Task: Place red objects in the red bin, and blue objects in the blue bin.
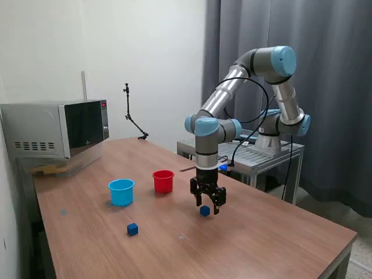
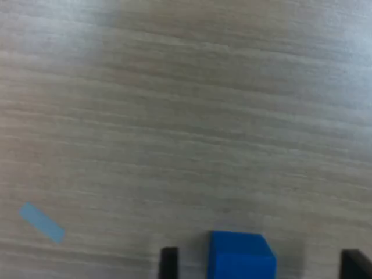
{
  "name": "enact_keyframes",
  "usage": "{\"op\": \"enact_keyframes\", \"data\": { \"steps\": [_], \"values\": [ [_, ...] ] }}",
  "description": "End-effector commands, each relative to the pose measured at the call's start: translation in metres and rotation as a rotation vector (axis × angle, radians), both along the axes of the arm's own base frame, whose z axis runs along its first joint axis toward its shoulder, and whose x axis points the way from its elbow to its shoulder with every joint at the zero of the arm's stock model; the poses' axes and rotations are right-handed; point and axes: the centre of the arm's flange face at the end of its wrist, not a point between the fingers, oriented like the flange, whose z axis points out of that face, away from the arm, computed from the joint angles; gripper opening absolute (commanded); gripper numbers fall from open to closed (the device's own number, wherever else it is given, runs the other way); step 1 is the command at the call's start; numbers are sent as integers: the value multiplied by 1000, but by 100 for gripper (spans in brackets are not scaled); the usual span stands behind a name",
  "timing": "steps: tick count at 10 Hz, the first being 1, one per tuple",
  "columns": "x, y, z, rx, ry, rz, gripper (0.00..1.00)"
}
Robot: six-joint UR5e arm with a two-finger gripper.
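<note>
One dark blue cube (image 1: pixel 204 211) rests on the wooden table, between the spread fingers of my gripper (image 1: pixel 208 207), which hangs open just above the tabletop. Up close in the wrist view this cube (image 2: pixel 241 256) lies between the two black fingertips (image 2: pixel 168 263), with a gap on each side. A second blue cube (image 1: pixel 132 229) sits nearer the table's front, toward the exterior view's left. The light blue bin (image 1: pixel 121 192) and the red bin (image 1: pixel 163 181) stand upright side by side behind the cubes. No red cubes are in view.
A microwave (image 1: pixel 58 128) stands at the table's far left corner. A metal rack (image 1: pixel 256 154) holds the arm's base beyond the table's far edge. A small pale blue tape strip (image 2: pixel 40 222) is stuck to the wood near the gripper.
</note>
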Motion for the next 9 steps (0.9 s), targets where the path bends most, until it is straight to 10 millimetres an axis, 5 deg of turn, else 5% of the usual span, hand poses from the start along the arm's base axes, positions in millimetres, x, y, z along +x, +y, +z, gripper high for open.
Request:
{"op": "enact_keyframes", "data": {
  "steps": [1, 6, 9],
  "values": [
    [0, 0, 0, 0, -1, 1, 0],
    [-2, 2, 0, 10, 3, 3, 0],
    [-33, 2, 45, 11, 101, 2, 0]
  ]
}}
